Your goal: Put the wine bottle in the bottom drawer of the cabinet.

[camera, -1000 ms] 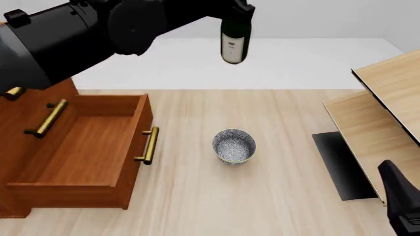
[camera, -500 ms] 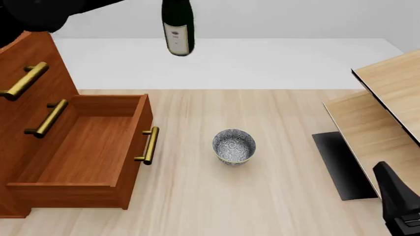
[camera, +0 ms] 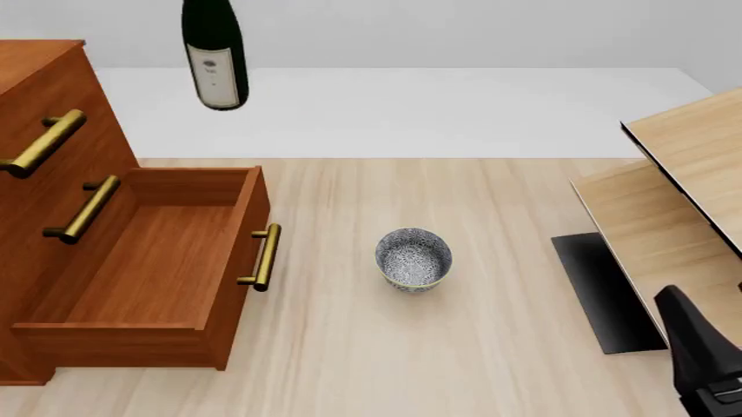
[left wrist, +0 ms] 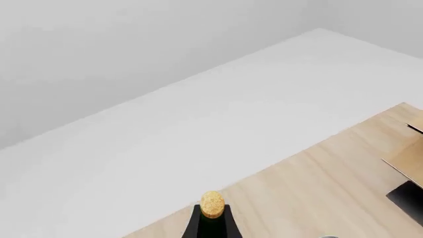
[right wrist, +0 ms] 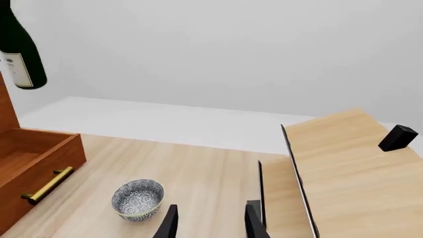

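The wine bottle (camera: 215, 61) is dark green with a white label. It hangs upright in the air, high above the far end of the open bottom drawer (camera: 139, 261). Its top is cut off by the front view's edge. The left wrist view shows its tan cork (left wrist: 212, 204) and neck close to the camera, between the black fingers. The bottle also shows in the right wrist view (right wrist: 20, 54). The reddish-brown cabinet (camera: 47, 113) stands at the left; its drawer is pulled out and empty, brass handle (camera: 264, 257) facing right. My right gripper (right wrist: 211, 223) is open and empty, low at the near right.
A grey speckled bowl (camera: 413, 257) sits mid-table, right of the drawer front. Pale light-wood furniture (camera: 684, 191) with a dark panel (camera: 603, 291) fills the right side. The right arm (camera: 701, 365) is at the bottom right corner.
The bottle has moved left, from above the table's middle to above the drawer's far end. The left arm has left the front view. The right arm barely moved.
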